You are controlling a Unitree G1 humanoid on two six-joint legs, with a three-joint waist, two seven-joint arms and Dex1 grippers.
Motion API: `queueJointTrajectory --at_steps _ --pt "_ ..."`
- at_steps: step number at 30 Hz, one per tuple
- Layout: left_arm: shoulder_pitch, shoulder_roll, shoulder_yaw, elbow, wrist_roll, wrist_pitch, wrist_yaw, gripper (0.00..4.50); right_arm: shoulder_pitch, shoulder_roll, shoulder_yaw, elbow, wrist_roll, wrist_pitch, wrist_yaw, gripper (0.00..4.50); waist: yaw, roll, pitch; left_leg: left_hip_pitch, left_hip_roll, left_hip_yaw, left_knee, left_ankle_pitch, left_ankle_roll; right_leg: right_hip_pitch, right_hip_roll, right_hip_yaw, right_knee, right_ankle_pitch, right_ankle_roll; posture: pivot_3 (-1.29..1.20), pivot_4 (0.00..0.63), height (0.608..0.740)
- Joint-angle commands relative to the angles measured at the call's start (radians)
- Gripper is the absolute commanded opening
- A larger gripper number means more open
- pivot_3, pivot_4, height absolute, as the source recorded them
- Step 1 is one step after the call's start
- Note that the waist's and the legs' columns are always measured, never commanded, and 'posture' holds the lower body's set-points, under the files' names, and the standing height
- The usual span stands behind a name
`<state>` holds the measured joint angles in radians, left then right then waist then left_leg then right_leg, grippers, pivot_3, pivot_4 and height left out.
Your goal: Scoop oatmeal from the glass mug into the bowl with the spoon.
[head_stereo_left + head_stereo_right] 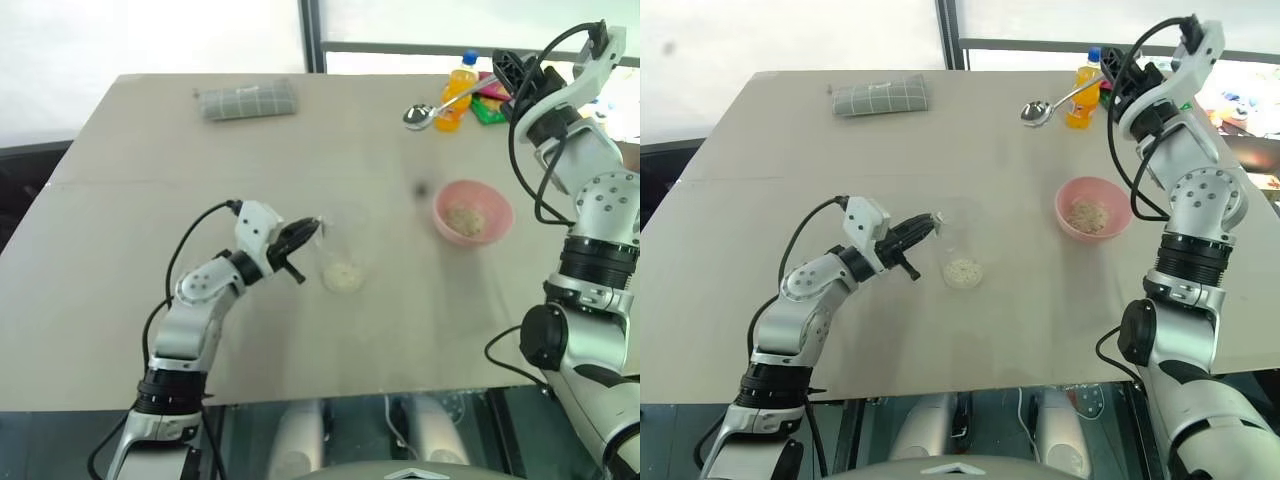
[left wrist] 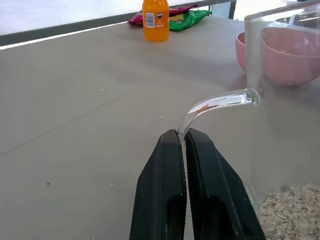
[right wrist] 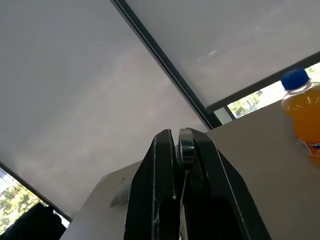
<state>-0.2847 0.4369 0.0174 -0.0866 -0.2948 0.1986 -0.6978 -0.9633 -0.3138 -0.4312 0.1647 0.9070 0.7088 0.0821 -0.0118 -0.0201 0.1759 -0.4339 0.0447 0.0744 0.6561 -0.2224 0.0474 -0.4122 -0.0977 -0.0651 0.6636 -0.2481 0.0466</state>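
Left end effector clamped on the mug handle, mug mid-bench, oatmeal heaped in its bottom. Folded grey cloth at 11 o'clock of the mug, far edge. Bowl at 2 o'clock of the mug, well apart, some oatmeal inside. Right end effector raised at far right, pinching the spoon handle, spoon head in the air, beside the orange bottle.
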Motion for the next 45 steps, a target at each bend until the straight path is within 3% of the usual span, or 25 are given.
queueJointTrajectory --at_steps 1,20,29,45 --pt "-0.032 -0.016 0.002 0.007 0.012 -0.06 0.005 0.09 -0.007 -0.015 -0.016 -0.057 0.005 -0.023 0.012 0.0 0.0 0.0 0.0 0.0 0.0 0.0 0.0 0.0 0.0 0.0 0.0 0.0 0.0 0.0 0.0 0.0 0.15 0.718" --pt "-0.16 -0.201 -0.039 0.304 0.378 -0.397 0.454 0.09 -0.014 0.03 0.082 -0.279 0.159 0.129 0.043 0.0 0.002 0.0 0.0 0.0 -0.002 0.0 0.0 -0.001 0.002 0.0 0.0 -0.001 0.0 0.0 0.0 0.0 0.15 0.718" --pt "-0.22 -0.231 -0.045 0.404 0.45 -0.465 0.583 0.09 0.017 -0.009 0.148 -0.342 0.191 0.205 0.089 0.0 0.003 0.0 0.0 -0.001 -0.003 0.0 0.0 -0.001 0.002 0.0 -0.001 -0.001 0.0 0.0 0.001 0.0 0.15 0.718" --pt "-0.265 -0.214 -0.063 0.384 0.451 -0.473 0.567 0.09 0.014 -0.075 0.38 -0.298 -0.157 0.102 0.239 0.0 0.002 0.0 0.0 -0.001 -0.003 0.0 0.0 -0.001 0.002 0.0 -0.001 -0.001 0.0 0.0 0.001 0.0 0.15 0.718"
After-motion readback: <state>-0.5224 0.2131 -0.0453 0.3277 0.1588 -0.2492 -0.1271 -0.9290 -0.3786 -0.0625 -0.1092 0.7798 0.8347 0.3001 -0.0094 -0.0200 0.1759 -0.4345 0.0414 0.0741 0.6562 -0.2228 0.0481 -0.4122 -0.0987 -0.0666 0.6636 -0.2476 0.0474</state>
